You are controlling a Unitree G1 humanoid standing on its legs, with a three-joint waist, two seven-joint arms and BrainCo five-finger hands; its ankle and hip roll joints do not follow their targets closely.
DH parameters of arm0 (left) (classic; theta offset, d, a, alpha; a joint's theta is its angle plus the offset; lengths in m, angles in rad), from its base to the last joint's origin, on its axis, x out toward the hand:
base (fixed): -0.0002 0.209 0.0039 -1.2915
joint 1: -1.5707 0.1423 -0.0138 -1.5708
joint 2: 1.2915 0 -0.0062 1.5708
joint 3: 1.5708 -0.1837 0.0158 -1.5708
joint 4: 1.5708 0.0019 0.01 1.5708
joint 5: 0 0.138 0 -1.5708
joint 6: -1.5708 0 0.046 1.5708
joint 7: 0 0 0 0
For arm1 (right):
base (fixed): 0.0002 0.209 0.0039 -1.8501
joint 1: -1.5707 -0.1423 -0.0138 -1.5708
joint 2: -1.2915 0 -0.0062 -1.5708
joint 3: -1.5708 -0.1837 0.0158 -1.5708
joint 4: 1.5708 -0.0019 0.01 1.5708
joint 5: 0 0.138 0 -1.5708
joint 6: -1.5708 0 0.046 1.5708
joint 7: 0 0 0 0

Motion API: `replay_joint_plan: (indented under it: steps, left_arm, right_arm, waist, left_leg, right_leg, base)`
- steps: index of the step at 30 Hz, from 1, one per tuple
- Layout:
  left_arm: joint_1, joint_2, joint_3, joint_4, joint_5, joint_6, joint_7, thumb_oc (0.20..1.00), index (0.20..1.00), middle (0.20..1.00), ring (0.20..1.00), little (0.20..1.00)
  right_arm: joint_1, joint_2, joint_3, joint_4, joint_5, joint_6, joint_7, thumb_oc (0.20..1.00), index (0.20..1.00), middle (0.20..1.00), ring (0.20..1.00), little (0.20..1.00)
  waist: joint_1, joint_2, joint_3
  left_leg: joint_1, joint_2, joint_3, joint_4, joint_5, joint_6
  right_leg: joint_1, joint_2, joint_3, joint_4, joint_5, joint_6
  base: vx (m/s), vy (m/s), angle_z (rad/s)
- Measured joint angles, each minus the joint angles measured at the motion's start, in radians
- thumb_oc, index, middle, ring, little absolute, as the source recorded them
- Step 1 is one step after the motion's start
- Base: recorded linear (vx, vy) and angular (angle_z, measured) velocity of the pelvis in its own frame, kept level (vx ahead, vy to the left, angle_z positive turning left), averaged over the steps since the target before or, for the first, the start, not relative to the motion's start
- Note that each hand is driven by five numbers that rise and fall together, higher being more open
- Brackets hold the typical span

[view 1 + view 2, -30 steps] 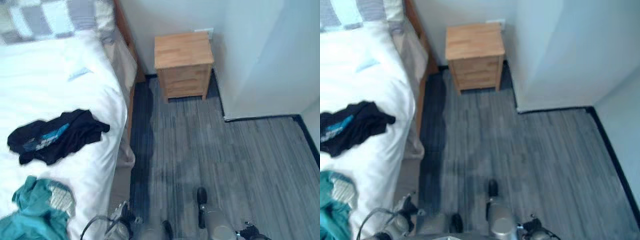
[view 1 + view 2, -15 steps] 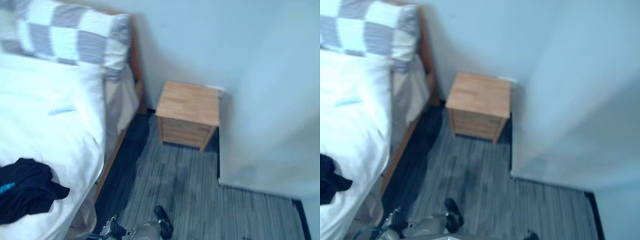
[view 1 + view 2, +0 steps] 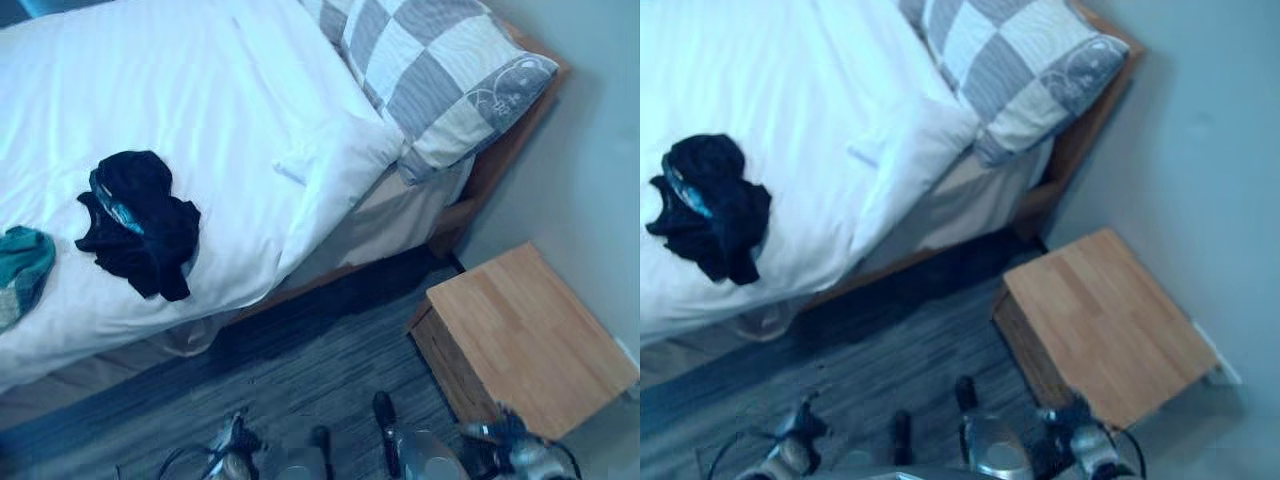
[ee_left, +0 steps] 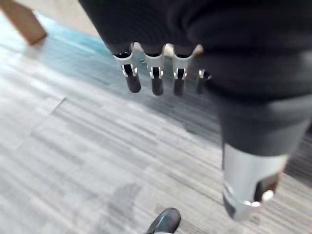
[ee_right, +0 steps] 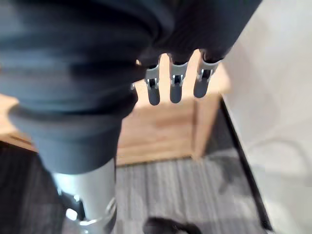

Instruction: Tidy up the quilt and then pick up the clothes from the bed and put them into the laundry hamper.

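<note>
Black clothes and what looks like a teal garment lie on the white quilt, while left hand and right hand hang straight-fingered, empty, above the floor.

I see a white quilt, a grey-and-white checked pillow, a black garment with a blue patch, and a teal garment. The nightstand is light wood; the floor is grey-striped. My hands show silver fingers with dark tips.
</note>
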Motion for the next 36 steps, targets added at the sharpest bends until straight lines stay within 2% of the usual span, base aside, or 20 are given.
replay_joint_plan:
  steps: [1,2,4,6,8,11,13,16,18,19,20,21,22,25,26,28,29,31,33,36]
  left_arm:
    - [0.006,0.013,0.021,-0.01,0.0,0.001,0.004,1.0,1.0,1.0,1.0,1.0]
    - [0.018,0.015,0.029,-0.012,0.0,0.003,0.004,1.0,1.0,1.0,1.0,1.0]
    - [0.03,0.014,0.064,-0.012,0.0,0.0,0.006,1.0,1.0,1.0,1.0,1.0]
    - [0.024,0.029,0.087,-0.023,0.0,-0.003,0.017,1.0,1.0,1.0,1.0,1.0]
    - [0.025,0.038,0.092,-0.017,0.0,0.0,0.021,1.0,1.0,1.0,1.0,1.0]
    - [0.017,0.033,0.094,-0.021,0.0,-0.001,0.021,1.0,1.0,1.0,1.0,1.0]
    - [0.029,0.034,0.094,-0.03,0.0,0.0,0.019,1.0,1.0,1.0,1.0,1.0]
    - [0.055,0.028,0.094,-0.043,0.001,0.0,0.011,1.0,1.0,1.0,1.0,1.0]
    - [0.059,0.031,0.094,-0.039,0.003,0.001,0.004,1.0,1.0,1.0,1.0,1.0]
    - [0.057,0.047,0.09,-0.039,0.003,0.001,0.003,1.0,1.0,1.0,1.0,1.0]
    - [0.053,0.055,0.078,-0.041,0.003,0.0,0.001,1.0,1.0,1.0,1.0,1.0]
    - [0.045,0.069,0.067,-0.042,0.003,-0.001,0.002,1.0,1.0,1.0,1.0,1.0]
    - [0.035,0.08,0.058,-0.039,0.003,0.001,0.001,1.0,1.0,1.0,1.0,1.0]
    - [0.01,0.138,0.046,-0.042,0.004,-0.001,-0.001,1.0,1.0,1.0,1.0,1.0]
    - [-0.032,0.144,0.034,0.001,0.004,0.003,0.001,1.0,1.0,1.0,1.0,1.0]
    - [-0.053,0.156,0.044,-0.007,0.005,0.0,-0.005,1.0,1.0,1.0,1.0,1.0]
    - [-0.048,0.164,0.022,-0.03,0.004,-0.003,-0.015,1.0,1.0,1.0,1.0,1.0]
    - [-0.041,0.171,0.015,-0.052,0.004,-0.005,-0.019,1.0,1.0,1.0,1.0,1.0]
    - [-0.05,0.172,0.003,-0.072,-0.002,-0.017,-0.018,1.0,1.0,1.0,1.0,1.0]
    - [-0.064,0.171,-0.024,-0.117,-0.039,-0.047,-0.018,1.0,1.0,1.0,1.0,1.0]
  right_arm:
    - [-0.013,-0.002,0.001,-0.054,-0.004,-0.011,-0.003,1.0,1.0,1.0,1.0,1.0]
    - [-0.02,0.004,0.0,-0.08,-0.01,-0.021,-0.008,1.0,1.0,1.0,1.0,1.0]
    - [-0.033,-0.031,0.008,-0.189,-0.041,-0.023,-0.019,1.0,1.0,1.0,1.0,1.0]
    - [-0.039,-0.064,0.004,-0.297,-0.062,-0.017,-0.019,1.0,1.0,1.0,1.0,1.0]
    - [-0.083,-0.092,-0.007,-0.353,-0.085,-0.026,-0.021,1.0,1.0,1.0,1.0,1.0]
    - [-0.093,-0.148,-0.035,-0.425,-0.113,-0.028,-0.028,1.0,1.0,1.0,1.0,1.0]
    - [-0.116,-0.189,-0.058,-0.478,-0.122,-0.022,-0.033,1.0,1.0,1.0,1.0,1.0]
    - [-0.122,-0.268,-0.092,-0.595,-0.181,-0.029,-0.048,1.0,1.0,1.0,1.0,1.0]
    - [-0.145,-0.315,-0.098,-0.617,-0.223,-0.022,-0.06,1.0,1.0,1.0,1.0,1.0]
    - [-0.162,-0.335,-0.082,-0.632,-0.238,-0.013,-0.063,1.0,1.0,1.0,1.0,1.0]
    - [-0.18,-0.351,-0.067,-0.643,-0.239,-0.01,-0.061,1.0,1.0,1.0,1.0,1.0]
    - [-0.208,-0.364,-0.068,-0.666,-0.259,-0.011,-0.066,1.0,1.0,1.0,1.0,1.0]
    - [-0.218,-0.369,-0.068,-0.678,-0.272,-0.013,-0.07,1.0,1.0,1.0,1.0,1.0]
    - [-0.288,-0.399,-0.04,-0.735,-0.283,-0.015,-0.08,1.0,1.0,1.0,1.0,1.0]
    - [-0.369,-0.428,0.011,-0.711,-0.283,-0.016,-0.095,1.0,1.0,1.0,1.0,1.0]
    - [-0.402,-0.466,0.013,-0.705,-0.283,-0.015,-0.098,1.0,1.0,1.0,1.0,1.0]
    - [-0.47,-0.485,0.045,-0.671,-0.283,0.003,-0.101,1.0,1.0,1.0,1.0,1.0]
    - [-0.551,-0.491,0.053,-0.656,-0.287,0.003,-0.101,1.0,1.0,1.0,1.0,1.0]
    - [-0.835,-0.553,0.159,-0.504,-0.312,0.005,-0.114,1.0,1.0,1.0,1.0,1.0]
    - [-1.008,-0.589,0.245,-0.333,-0.308,0.014,-0.124,1.0,1.0,1.0,1.0,1.0]
  waist:
    - [0.02,-0.026,0.022]
    - [0.031,-0.033,0.024]
    - [0.036,-0.022,0.041]
    - [0.033,-0.018,0.051]
    - [0.024,-0.005,0.054]
    - [0.015,0.022,0.048]
    - [0.017,0.029,0.046]
    - [-0.007,0.071,0.023]
    - [-0.007,0.092,0.017]
    - [-0.005,0.063,0.015]
    - [-0.01,0.056,0.018]
    - [-0.008,0.041,0.018]
    - [-0.008,0.036,0.017]
    - [-0.001,0.005,0.024]
    - [-0.006,0.013,0.035]
    - [-0.003,0.008,0.045]
    - [-0.008,0.0,0.045]
    - [0.021,0.01,0.053]
    - [0.032,0.056,0.101]
    - [0.028,0.096,0.143]
  left_leg:
    - [-0.029,0.004,0.039,0.064,0.036,-0.022]
    - [-0.054,0.024,0.081,0.112,0.014,-0.028]
    - [-0.086,0.089,0.19,0.148,0.003,-0.041]
    - [-0.081,0.169,0.312,0.019,0.012,-0.045]
    - [-0.068,0.213,0.328,-0.161,0.067,-0.068]
    - [-0.064,0.256,0.363,-0.278,0.146,-0.094]
    - [-0.045,0.254,0.382,-0.288,0.176,-0.088]
    - [-0.031,0.23,0.385,-0.288,0.187,-0.065]
    - [-0.007,0.204,0.385,-0.284,0.226,-0.013]
    - [0.006,0.155,0.383,-0.288,0.175,0.012]
    - [0.015,0.14,0.388,-0.282,0.189,0.026]
    - [0.018,0.103,0.381,-0.281,0.169,0.049]
    - [0.017,0.091,0.391,-0.281,0.168,0.054]
    - [0.015,0.042,0.342,-0.282,0.158,0.063]
    - [0.004,0.036,0.295,-0.282,0.148,0.066]
    - [-0.003,0.012,0.252,-0.282,0.154,0.066]
    - [-0.005,-0.009,0.233,-0.282,0.15,0.062]
    - [-0.024,-0.01,0.238,-0.282,0.149,0.058]
    - [-0.094,0.013,0.242,-0.281,0.166,0.034]
    - [-0.139,0.031,0.244,-0.281,0.17,0.026]
  right_leg:
    - [0.017,-0.011,-0.013,-0.012,0.022,-0.023]
    - [0.038,-0.012,-0.021,-0.048,0.034,-0.031]
    - [0.087,-0.019,-0.093,-0.12,0.044,-0.068]
    - [0.127,-0.023,-0.166,-0.195,0.043,-0.062]
    - [0.135,-0.01,-0.182,-0.212,0.061,-0.037]
    - [0.145,-0.007,-0.244,-0.212,0.051,-0.037]
    - [0.163,-0.011,-0.251,-0.211,0.048,-0.031]
    - [0.169,-0.019,-0.271,-0.207,0.03,0.0]
    - [0.143,-0.045,-0.27,-0.096,-0.021,0.038]
    - [0.091,-0.097,-0.267,0.04,-0.074,0.076]
    - [0.051,-0.125,-0.263,0.128,-0.11,0.089]
    - [-0.054,-0.161,-0.23,0.318,-0.134,0.099]
    - [-0.085,-0.178,-0.21,0.374,-0.15,0.109]
    - [-0.124,-0.177,-0.13,0.224,-0.161,0.122]
    - [-0.126,-0.145,-0.06,0.083,-0.152,0.135]
    - [-0.111,-0.155,-0.052,-0.047,-0.087,0.158]
    - [-0.112,-0.176,-0.065,-0.056,0.011,0.159]
    - [-0.131,-0.178,-0.063,-0.066,0.083,0.155]
    - [-0.179,-0.151,-0.065,-0.12,0.165,0.131]
    - [-0.221,-0.133,-0.068,-0.13,0.17,0.124]
  base:
    - [0.04,-0.086,1.19]
    - [0.05,-0.054,0.47]
    - [0.12,0.028,0.68]
    - [0.29,0.153,0.9]
    - [0.22,0.15,0.58]
    - [0.29,0.259,0.59]
    - [0.27,0.311,0.23]
    - [0.23,0.241,0.05]
    - [0.16,0.196,-0.02]
    - [0.1,0.1,0.1]
    - [0.08,0.082,0.15]
    - [0.12,0.024,0.16]
    - [0.19,0.018,0.34]
    - [0.19,-0.056,0.53]
    - [0.1,-0.068,0.73]
    - [0.02,-0.078,0.95]
    - [0.01,-0.121,0.61]
    - [0.01,-0.088,0.14]
    - [0.03,-0.12,-0.09]
    - [0.02,-0.041,-0.08]
